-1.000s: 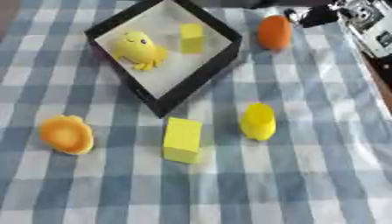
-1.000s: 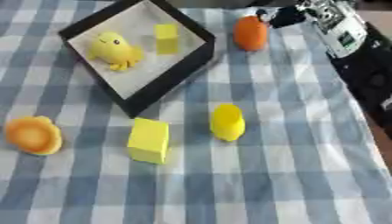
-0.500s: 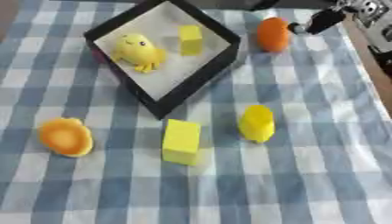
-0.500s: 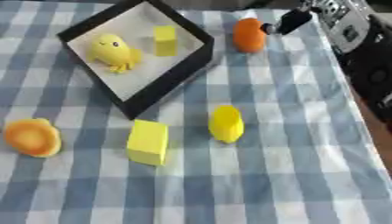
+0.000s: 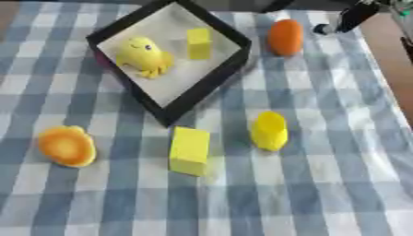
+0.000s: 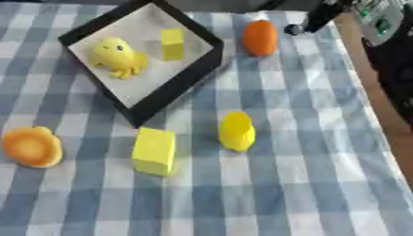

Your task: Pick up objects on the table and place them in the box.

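A black box (image 5: 216,76) with a pale floor stands at the upper left. It holds a yellow duck-like toy (image 5: 142,55) and a small yellow block (image 5: 198,43). On the checked cloth lie an orange oval (image 5: 284,37), a yellow block (image 5: 190,150), a yellow cup-shaped thing (image 5: 269,130) and an orange round thing (image 5: 66,146). My right hand (image 6: 319,16) shows at the top right, a little right of the orange oval and apart from it. Its straight fingers (image 5: 353,16) point down-left and hold nothing. My left hand is out of sight.
The blue and white checked cloth (image 5: 322,193) covers the table. A brown strip of table edge (image 5: 391,60) runs down the right side. A dark part of my body (image 6: 395,60) fills the right edge of the right eye view.
My right hand has moved slightly to the right, away from the orange oval. The things on the cloth have stayed where they were.
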